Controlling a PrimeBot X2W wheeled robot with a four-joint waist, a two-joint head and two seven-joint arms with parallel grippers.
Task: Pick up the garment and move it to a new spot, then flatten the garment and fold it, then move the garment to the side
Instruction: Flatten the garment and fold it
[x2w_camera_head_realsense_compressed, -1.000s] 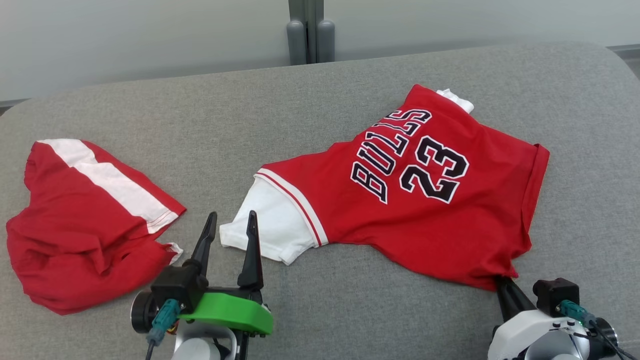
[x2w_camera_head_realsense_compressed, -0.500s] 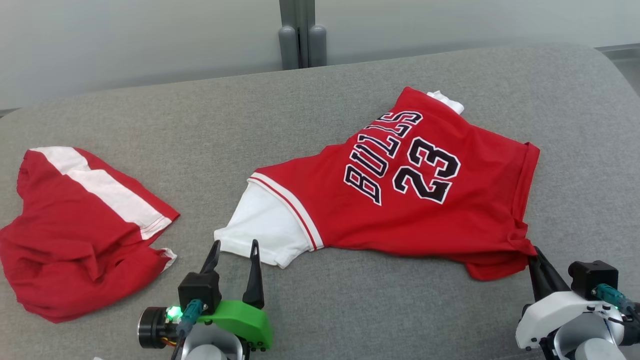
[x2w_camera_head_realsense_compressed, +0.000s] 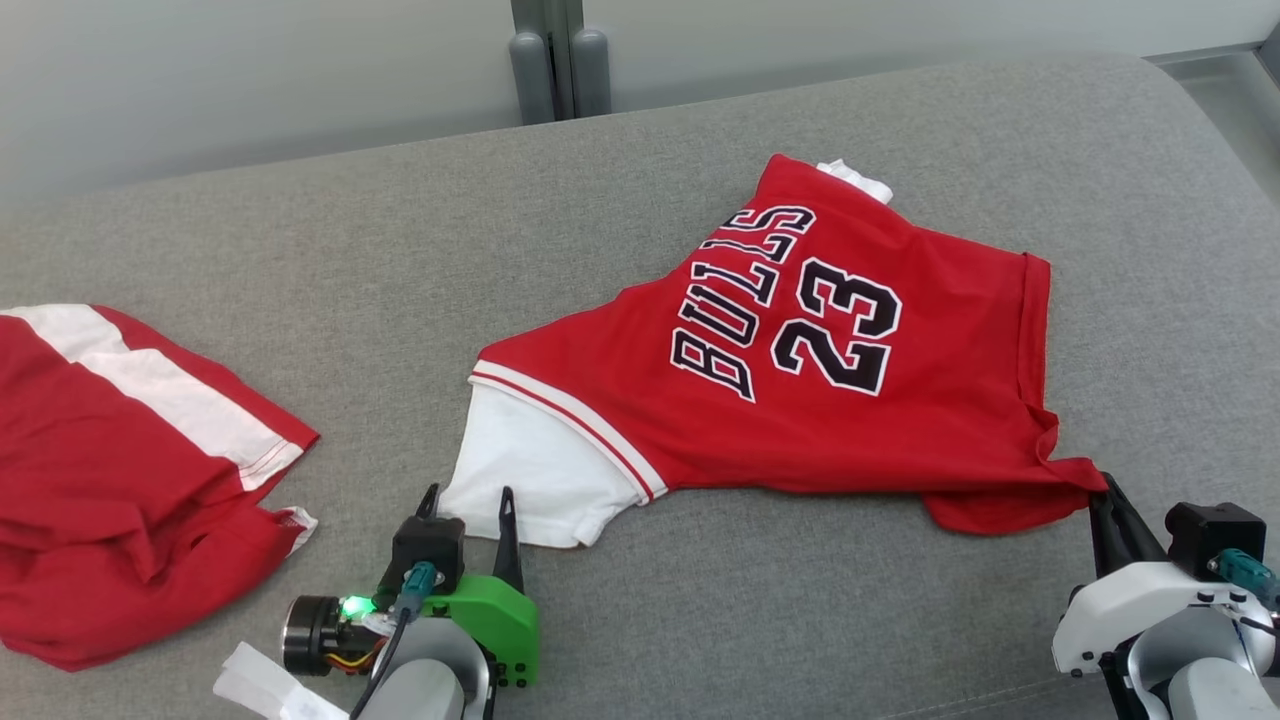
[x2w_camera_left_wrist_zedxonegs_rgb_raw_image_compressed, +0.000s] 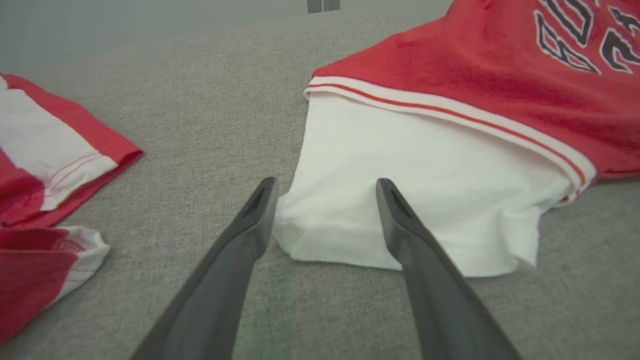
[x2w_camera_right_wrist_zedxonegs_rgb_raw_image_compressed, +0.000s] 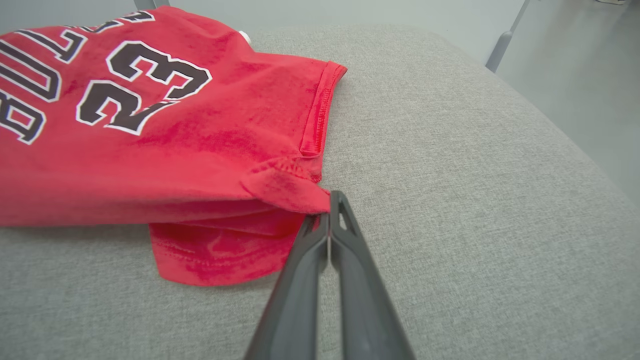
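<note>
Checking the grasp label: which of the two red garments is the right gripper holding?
The jersey printed BULLS 23; the right gripper pinches its corner. The white-striped garment lies apart, untouched.

Your red BULLS 23 jersey (x2w_camera_head_realsense_compressed: 800, 400) is lying mostly flat, corner pinched in the right gripper (x2w_camera_head_realsense_compressed: 1105, 485) jaws, white sleeve (x2w_camera_left_wrist_zedxonegs_rgb_raw_image_compressed: 400, 200) between the left gripper (x2w_camera_head_realsense_compressed: 469, 492) jaws.

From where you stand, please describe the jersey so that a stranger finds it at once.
On the grey cushion lie two red garments. The jersey is the right one, its corner pinched by the right pincer. Only it bears BULLS 23 and a white sleeve; the left garment has a white stripe.
</note>
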